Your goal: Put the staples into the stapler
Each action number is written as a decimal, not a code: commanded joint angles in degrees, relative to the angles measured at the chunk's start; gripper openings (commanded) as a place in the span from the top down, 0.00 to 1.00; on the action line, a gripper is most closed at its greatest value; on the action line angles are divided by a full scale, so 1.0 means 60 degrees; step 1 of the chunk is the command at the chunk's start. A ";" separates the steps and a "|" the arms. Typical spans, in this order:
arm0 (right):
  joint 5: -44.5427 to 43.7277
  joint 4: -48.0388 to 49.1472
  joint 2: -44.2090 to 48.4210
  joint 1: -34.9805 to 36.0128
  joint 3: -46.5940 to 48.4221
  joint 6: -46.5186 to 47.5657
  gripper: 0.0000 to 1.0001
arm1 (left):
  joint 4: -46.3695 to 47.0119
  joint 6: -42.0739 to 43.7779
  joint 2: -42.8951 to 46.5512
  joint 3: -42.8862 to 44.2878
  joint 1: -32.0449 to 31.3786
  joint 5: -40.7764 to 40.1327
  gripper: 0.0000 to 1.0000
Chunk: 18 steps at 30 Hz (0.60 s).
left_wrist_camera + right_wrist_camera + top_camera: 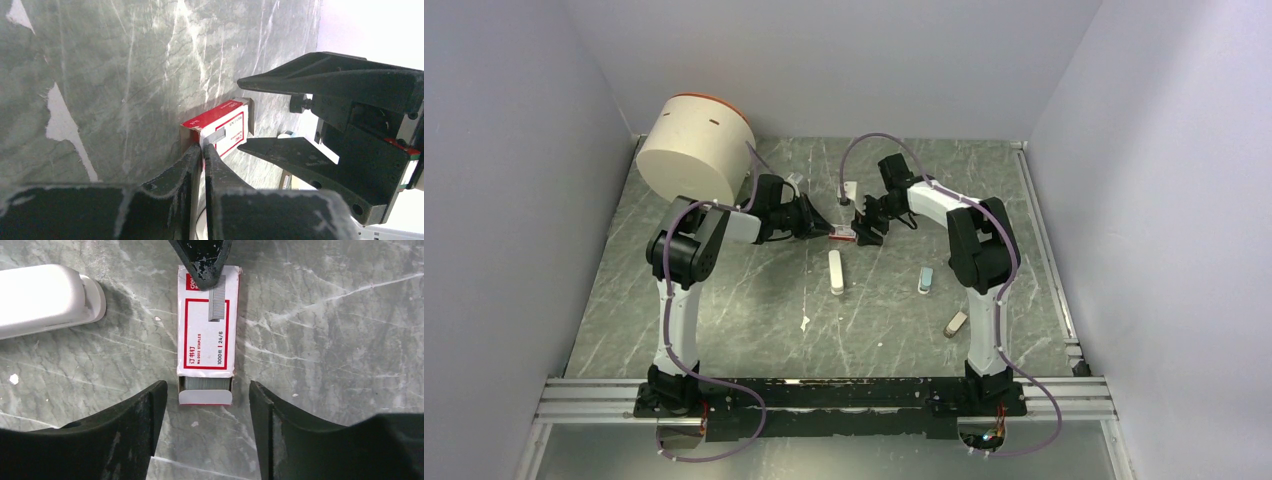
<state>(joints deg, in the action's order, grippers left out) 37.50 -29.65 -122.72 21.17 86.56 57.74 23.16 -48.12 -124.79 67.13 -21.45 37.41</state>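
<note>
The grey-green marbled tabletop (724, 330) carries a big cream drum (696, 148) at its far left corner, and both arms reach in to meet near the middle of the far edge.

The right claw (207, 390) hangs spread wide, one finger on either side of the open end of the staples box (200, 340). As far as I can see it touches nothing. The left claw (202, 150) comes in from the opposite end, its fingers pressed together on a thin grey strip of staples (216, 304) that lies over the box's white label.

The stapler (835, 272), a long white bar, lies just on the near side of the box, about mid-tabletop. It is untouched and looks shut to me.

The box itself lies flat on the tabletop with its little drawer slid out towards the right claw.

I would say the step in hand is getting the strip clear of the box. Next the stapler's magazine has to be opened, probably a job for the free right claw. Then the strip must be carried across level and laid in, gently, since a pinched strip snaps or slips easily.
</note>
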 commanded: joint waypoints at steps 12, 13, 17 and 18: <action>-0.0581 -0.0058 -0.0021 0.0017 -0.0187 0.0095 0.55 | -0.0371 0.0593 -0.0125 0.0243 0.0360 0.0336 0.93; -0.0531 -0.0153 -0.0051 0.0017 -0.0139 0.0127 0.56 | -0.0461 0.0661 -0.0078 0.0247 0.0387 0.0290 0.95; -0.0521 -0.0181 -0.0072 0.0010 -0.0132 0.0177 0.60 | -0.0778 0.1016 0.0056 0.0209 0.0462 0.0153 0.95; -0.0522 -0.0159 -0.0070 0.0003 -0.0131 0.0174 0.61 | -0.0845 0.1074 0.0056 0.0208 0.0487 0.0165 0.95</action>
<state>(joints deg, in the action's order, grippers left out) 37.26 -30.00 -122.72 21.34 86.50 57.49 21.54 -45.76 -124.88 67.20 -19.51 39.13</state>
